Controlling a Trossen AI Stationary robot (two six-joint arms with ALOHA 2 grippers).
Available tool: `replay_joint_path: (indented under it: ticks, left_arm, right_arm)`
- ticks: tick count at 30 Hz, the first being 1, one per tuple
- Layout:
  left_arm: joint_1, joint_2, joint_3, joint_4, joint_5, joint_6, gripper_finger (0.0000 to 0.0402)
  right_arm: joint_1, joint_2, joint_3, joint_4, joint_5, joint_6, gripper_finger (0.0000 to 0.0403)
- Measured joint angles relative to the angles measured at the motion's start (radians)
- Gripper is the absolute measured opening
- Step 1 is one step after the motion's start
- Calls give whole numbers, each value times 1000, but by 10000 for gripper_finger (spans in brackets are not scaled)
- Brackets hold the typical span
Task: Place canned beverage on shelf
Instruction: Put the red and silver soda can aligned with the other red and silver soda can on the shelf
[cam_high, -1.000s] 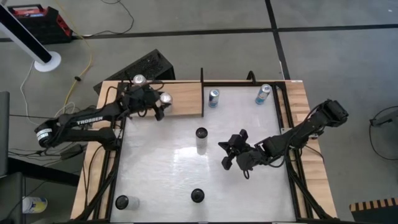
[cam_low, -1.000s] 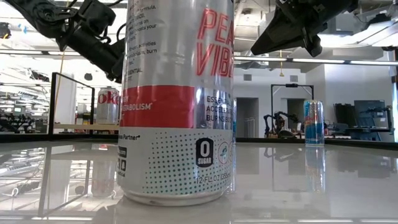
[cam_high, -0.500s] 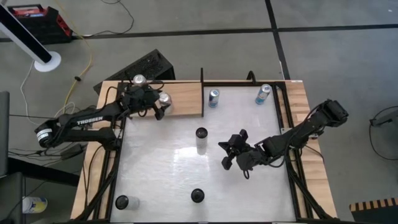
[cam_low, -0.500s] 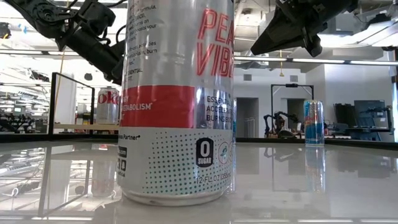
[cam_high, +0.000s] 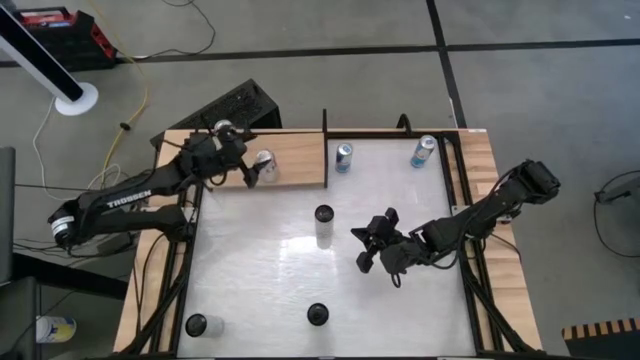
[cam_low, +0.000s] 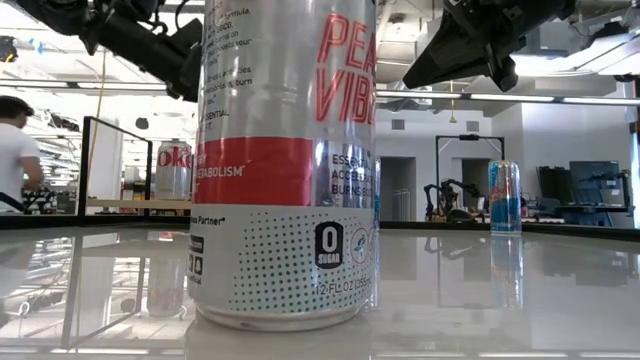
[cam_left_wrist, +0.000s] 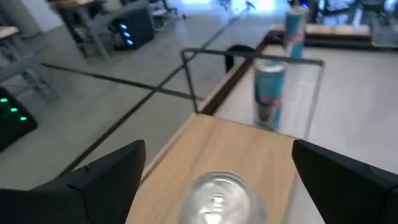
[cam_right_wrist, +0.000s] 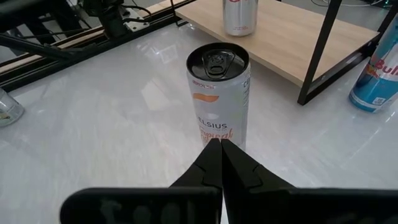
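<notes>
A silver can (cam_left_wrist: 219, 198) is seen standing on the shelf (cam_left_wrist: 205, 149), right between the spread-open fingers (cam_left_wrist: 106, 174) of the left gripper (cam_high: 243, 163), with nothing gripped. Its long axis is vertical, with the lid up. Probably best if the gripper is lifted straight off so the can isn't clipped. The right gripper (cam_right_wrist: 221, 163) is pinched closed and empty, with a Celsius can (cam_right_wrist: 218, 93) just ahead of its tips.
</notes>
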Motion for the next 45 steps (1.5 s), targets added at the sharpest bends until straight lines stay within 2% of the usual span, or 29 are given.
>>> replay_joint_path:
  ticks: [4,7,9,13,18,20,24,30,34,41,45]
  left_arm:
    - [-63,75,31,-11,-84,44,368]
    - [-113,128,109,-47,-153,83,333]
    - [-137,170,192,-138,-159,92,300]
    - [-139,289,401,-397,-159,104,208]
    - [-109,457,606,-639,-143,169,51]
    - [-99,513,670,-706,-121,187,15]
    - [-82,612,790,-791,-52,224,5]
    - [-74,763,925,-978,-58,228,0]
    - [-75,816,940,-1012,-101,229,0]
    - [-78,812,941,-1091,-109,231,0]
    - [-83,809,942,-1164,-149,229,0]
  right_arm:
    - [-18,0,0,1,0,0,21]
    - [-31,0,0,2,0,0,21]
    - [-36,0,0,2,0,-2,21]
    - [-44,0,0,1,0,-10,21]
    - [-40,0,0,0,0,-11,21]
    - [-32,0,0,0,0,-28,21]
    - [-15,0,0,-1,0,-81,21]
    - [-17,0,0,-2,3,-150,21]
    - [-17,0,0,-4,3,-180,21]
    - [-17,0,0,-18,3,-189,21]
    - [-17,0,0,-18,3,-194,21]
